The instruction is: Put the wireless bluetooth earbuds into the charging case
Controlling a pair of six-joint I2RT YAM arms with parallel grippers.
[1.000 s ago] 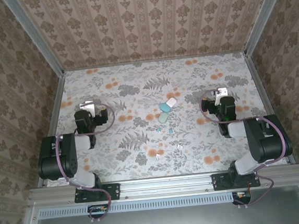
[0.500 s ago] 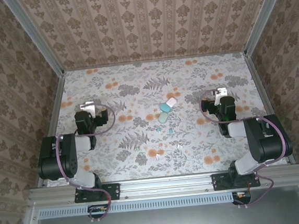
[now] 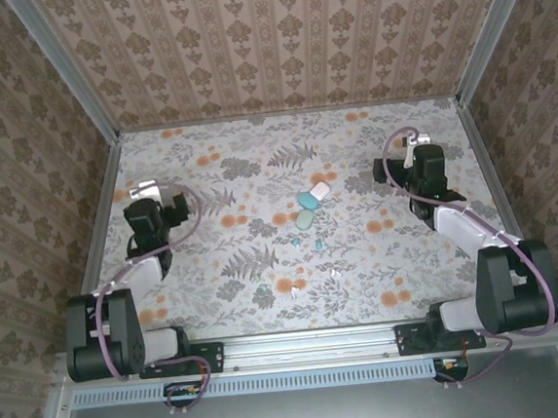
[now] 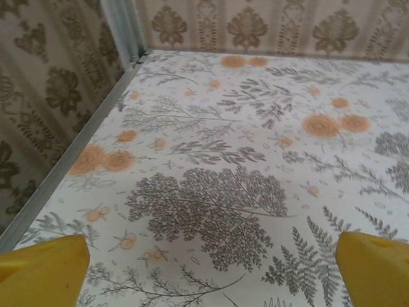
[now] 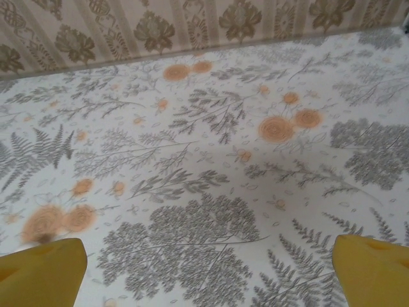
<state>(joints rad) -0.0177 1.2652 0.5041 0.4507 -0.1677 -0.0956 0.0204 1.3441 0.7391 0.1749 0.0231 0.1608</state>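
Earbuds: tiny white and teal bits lying loose, the nearest by the front edge, more just short of the cases. I make it five or six, but they're too small to count surely.
Charging cases: three pebbles clustered mid-table, and I can't tell if the lids are up.
Left gripper: spread wide, holding nothing, over bare cloth well left of the work.
Right gripper: likewise wide and empty, far right.
Risk, aim: the busy print swallows those specks, so I could land beside one.
Risk, grip: smooth little pieces may squirt from the fingers.
Risk, case: unbraced, likely to skid when pressed.
Surface: floral tablecloth, flat, with ferns and orange blooms.
Room: aluminium rail, then damask wallpaper on three sides.
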